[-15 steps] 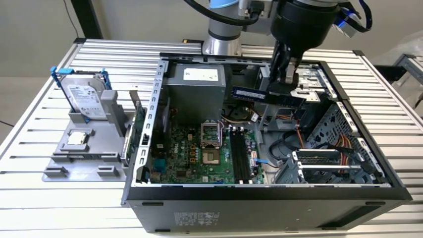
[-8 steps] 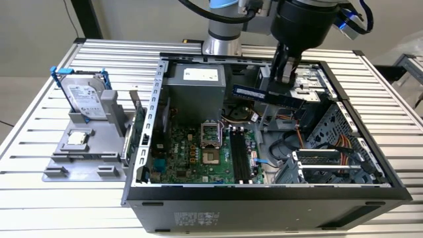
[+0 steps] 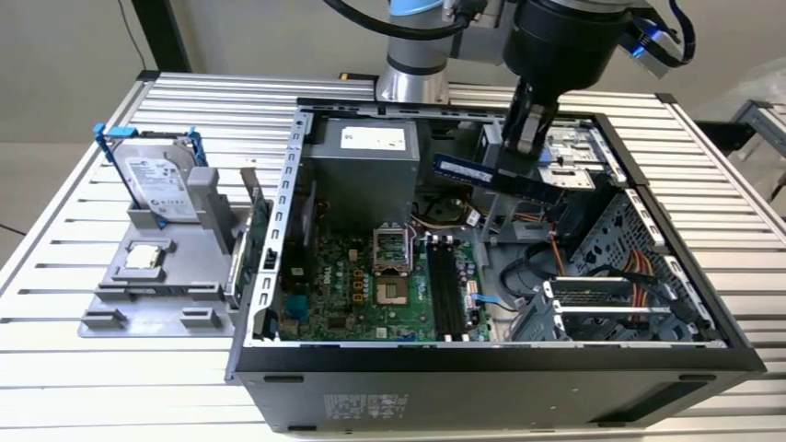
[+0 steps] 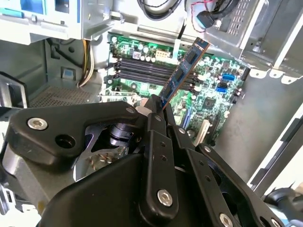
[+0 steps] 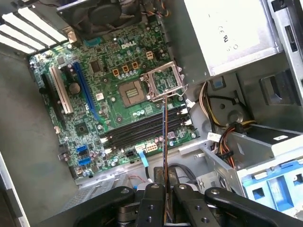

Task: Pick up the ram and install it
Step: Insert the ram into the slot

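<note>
gripper (image 3: pixel 511 164): fingers clamped on the ram (image 3: pixel 465 169), held over the far part of the open computer case (image 3: pixel 368 387). 4 memory slots (image 5: pixel 142 128) on the motherboard (image 5: pixel 109 113) lie below, well apart from it.

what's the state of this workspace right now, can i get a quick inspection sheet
surface: ribbed metal table, with an open computer case lying on it
job's things: ram held in the air over the case, not seated; memory slots look empty
clutter: hard drive upright in a grey holder, processor chip lying on the holder
grippers: gripper shut on the ram
cables: wire bundle inside the case, black cable on the arm
surroundings: plain grey backdrop behind the table
</note>
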{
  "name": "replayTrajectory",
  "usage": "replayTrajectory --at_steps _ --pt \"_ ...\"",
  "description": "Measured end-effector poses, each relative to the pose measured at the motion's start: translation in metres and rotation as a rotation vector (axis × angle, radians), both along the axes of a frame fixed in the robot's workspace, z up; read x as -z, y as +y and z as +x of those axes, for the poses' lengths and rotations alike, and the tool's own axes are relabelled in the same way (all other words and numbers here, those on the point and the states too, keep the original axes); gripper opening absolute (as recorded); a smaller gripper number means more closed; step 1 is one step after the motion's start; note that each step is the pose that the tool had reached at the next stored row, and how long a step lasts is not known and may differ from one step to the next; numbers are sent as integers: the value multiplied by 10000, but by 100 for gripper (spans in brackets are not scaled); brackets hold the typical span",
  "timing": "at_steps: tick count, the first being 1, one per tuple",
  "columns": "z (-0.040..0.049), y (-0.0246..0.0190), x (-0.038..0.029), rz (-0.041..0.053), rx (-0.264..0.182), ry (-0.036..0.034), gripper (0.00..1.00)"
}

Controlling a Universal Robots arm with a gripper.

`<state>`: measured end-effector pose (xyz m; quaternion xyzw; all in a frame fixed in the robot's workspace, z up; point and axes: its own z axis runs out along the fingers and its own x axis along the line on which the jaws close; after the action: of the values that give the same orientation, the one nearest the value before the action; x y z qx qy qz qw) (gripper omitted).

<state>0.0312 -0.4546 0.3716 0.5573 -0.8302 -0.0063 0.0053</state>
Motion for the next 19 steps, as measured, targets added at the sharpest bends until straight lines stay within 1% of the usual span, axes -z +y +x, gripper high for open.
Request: replayTrajectory --at_steps 19 --pt "0 0 0 0 1801 0 0"
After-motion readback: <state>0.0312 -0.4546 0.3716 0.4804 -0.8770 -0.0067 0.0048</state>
